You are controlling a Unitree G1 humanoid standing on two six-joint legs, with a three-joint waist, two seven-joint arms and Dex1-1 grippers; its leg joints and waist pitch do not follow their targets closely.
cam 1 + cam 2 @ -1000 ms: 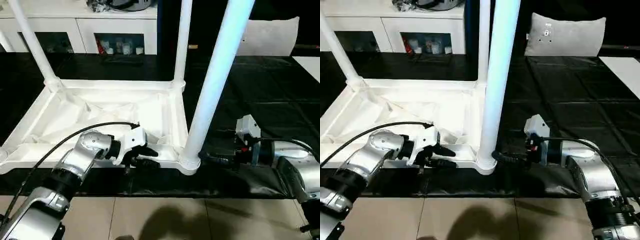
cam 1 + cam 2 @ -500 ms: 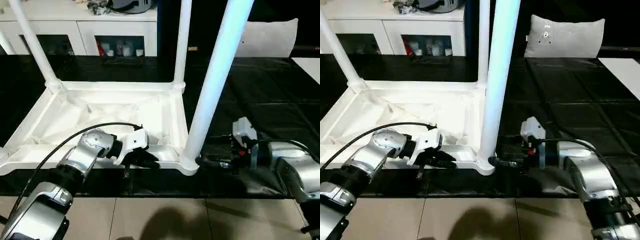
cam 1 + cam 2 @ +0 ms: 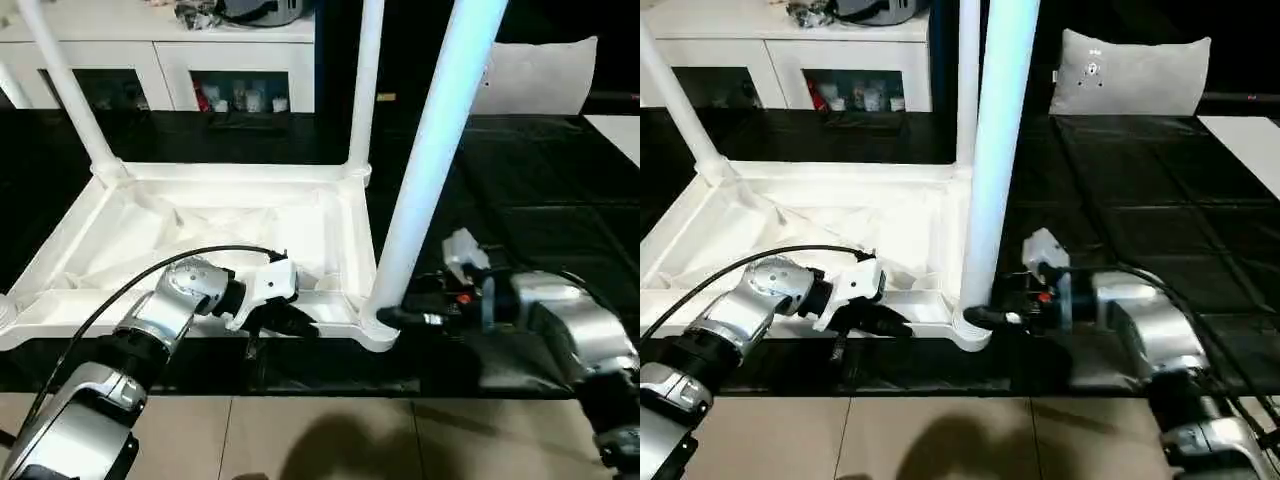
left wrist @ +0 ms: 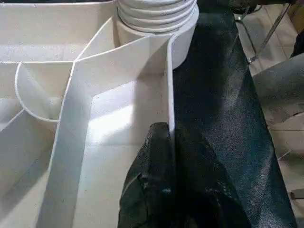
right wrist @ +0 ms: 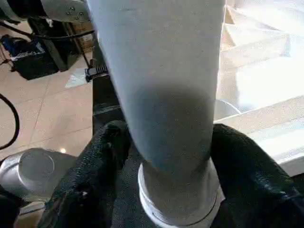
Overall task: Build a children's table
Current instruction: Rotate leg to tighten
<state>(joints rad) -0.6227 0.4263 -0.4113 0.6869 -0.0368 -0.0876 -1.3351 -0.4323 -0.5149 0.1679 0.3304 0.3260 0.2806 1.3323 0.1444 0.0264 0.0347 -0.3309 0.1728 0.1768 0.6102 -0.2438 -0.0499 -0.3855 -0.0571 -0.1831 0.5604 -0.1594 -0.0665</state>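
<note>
Three legs stand upright in corner sockets of the upturned children's table [image 3: 215,225] on the black mat [image 3: 560,200]. Near leg [image 3: 425,160]: long axis vertical, foot between the right pincer [image 5: 161,156] fingers, which straddle it, apparently not yet clamped. Left pincer [image 4: 166,142] pinched on the near rim. No legible writing.

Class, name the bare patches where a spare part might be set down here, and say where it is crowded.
Free: the black mat between the near leg and the grey cushion, and the tiled floor in front. Crowded: the near corner socket, where the right gripper straddles the leg's base and the left gripper pinches the tabletop's rim.
</note>
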